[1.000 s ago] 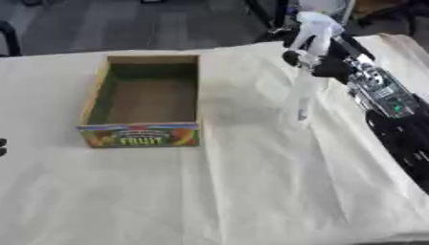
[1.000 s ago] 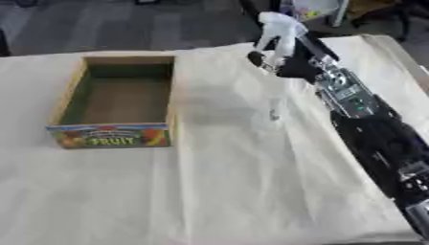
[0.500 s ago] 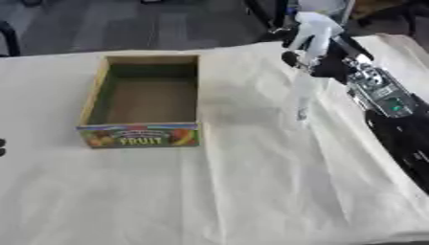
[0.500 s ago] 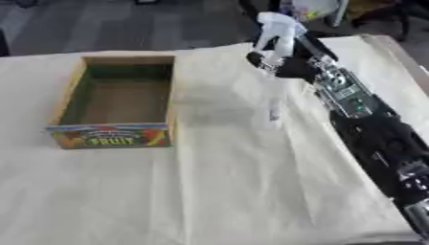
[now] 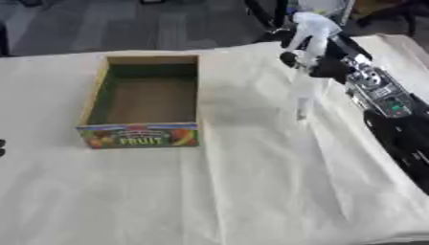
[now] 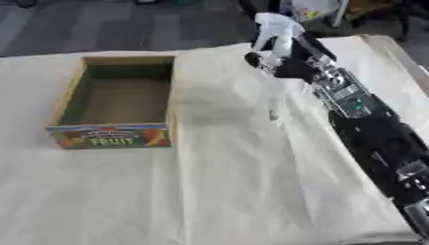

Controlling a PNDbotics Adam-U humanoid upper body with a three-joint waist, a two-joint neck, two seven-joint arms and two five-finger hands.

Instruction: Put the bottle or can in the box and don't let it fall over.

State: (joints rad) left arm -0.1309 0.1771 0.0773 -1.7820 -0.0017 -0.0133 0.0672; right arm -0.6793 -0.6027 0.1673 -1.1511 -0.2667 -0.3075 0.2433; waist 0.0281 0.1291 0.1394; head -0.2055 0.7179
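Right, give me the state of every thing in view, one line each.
Clear plastic spray bottle with white trigger head: upright, held by the right hand.
Right hand: curled round the bottle's neck.
Open cardboard fruit box: upright, nothing inside.
Left hand: barely visible at the left edge.

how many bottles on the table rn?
1. A clear spray bottle with a white trigger head, held upright by the right robot hand, right of the empty fruit box. None seem hidden.
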